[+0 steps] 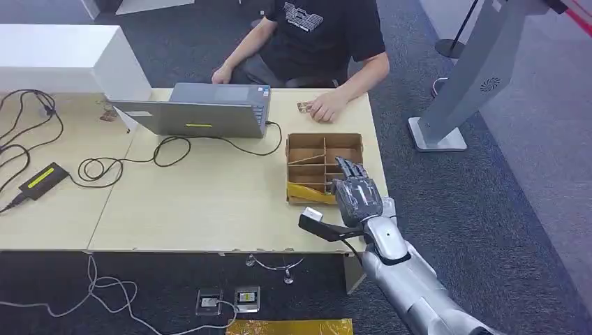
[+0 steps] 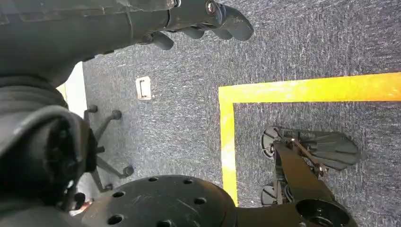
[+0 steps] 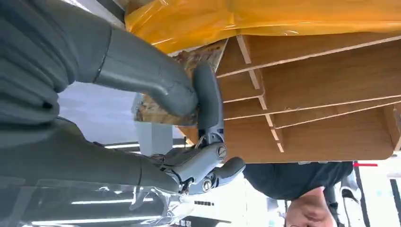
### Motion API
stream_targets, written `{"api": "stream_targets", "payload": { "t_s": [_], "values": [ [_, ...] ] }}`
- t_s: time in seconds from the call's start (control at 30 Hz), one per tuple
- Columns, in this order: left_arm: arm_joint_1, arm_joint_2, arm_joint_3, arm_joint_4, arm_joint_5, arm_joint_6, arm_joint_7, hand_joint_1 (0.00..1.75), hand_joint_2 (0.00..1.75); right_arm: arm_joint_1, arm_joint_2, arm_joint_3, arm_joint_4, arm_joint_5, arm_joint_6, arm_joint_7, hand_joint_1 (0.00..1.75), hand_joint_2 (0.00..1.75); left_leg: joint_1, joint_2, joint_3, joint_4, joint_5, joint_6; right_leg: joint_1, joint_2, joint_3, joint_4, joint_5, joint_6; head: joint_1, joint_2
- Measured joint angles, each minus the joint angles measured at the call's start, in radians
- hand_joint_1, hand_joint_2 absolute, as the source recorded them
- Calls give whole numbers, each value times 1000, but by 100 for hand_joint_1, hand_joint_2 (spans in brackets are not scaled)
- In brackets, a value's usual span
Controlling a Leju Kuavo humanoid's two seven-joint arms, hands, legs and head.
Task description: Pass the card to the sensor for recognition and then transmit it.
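Observation:
My right hand hovers over the near edge of a cardboard divider box at the table's right end. In the right wrist view this hand pinches a brown patterned card between thumb and a dark finger, just above the box's compartments. A flat black device with a yellow-green stripe lies at the table's left. My left hand hangs beside my body over the carpet and holds nothing.
A person sits at the far side, one hand on the table beside another small card. An open grey laptop and looping black cables occupy the middle. A grey stand rises at the right.

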Motion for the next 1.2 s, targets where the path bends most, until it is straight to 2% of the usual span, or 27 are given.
{"api": "stream_targets", "payload": {
  "t_s": [0.2, 0.23, 0.27, 0.3, 0.83, 1.2],
  "values": [
    [0, 0, 0, 0, 0, 0, 0, 0, 0, 0, 0, 0, 0, 0, 6, 2, 175, 175, 0, 0, 0, 0, 0, 0, 0, 0, 0, 0, 0, 0, 0, 0],
    [0, 0, 0, 0, 0, 0, 0, 0, 0, 0, 0, 0, 0, -1, 7, 2, 168, 175, 0, 0, 0, 0, 0, 0, 0, 0, 0, 0, 0, 0, 0, 0],
    [0, 0, 0, 0, 0, 0, 0, 0, 0, 0, 0, 0, -1, -2, 8, 3, 38, 175, 0, 0, 0, 0, 0, 0, 0, 0, 0, 0, 0, 0, 0, 0],
    [0, 0, 0, 0, 0, 0, 0, 0, 0, 0, 0, 0, -2, -3, 9, 3, 0, 175, 0, 0, 0, 0, 0, 0, 0, 0, 0, 0, 0, 0, 0, 0],
    [0, 0, -10, 0, -5, -6, -7, 0, 0, 12, -8, -1, -21, -45, -3, -24, 0, 175, 0, 0, 0, 0, 0, 0, 0, 0, 0, 0, 0, 0, 0, 0],
    [0, 0, -18, 0, -1, -5, -7, 0, 0, 8, -12, -6, -31, -15, -5, 9, 0, 175, 0, 0, 0, 0, 0, 0, 0, 0, 0, 0, 0, 0, 0, 0]
  ]
}}
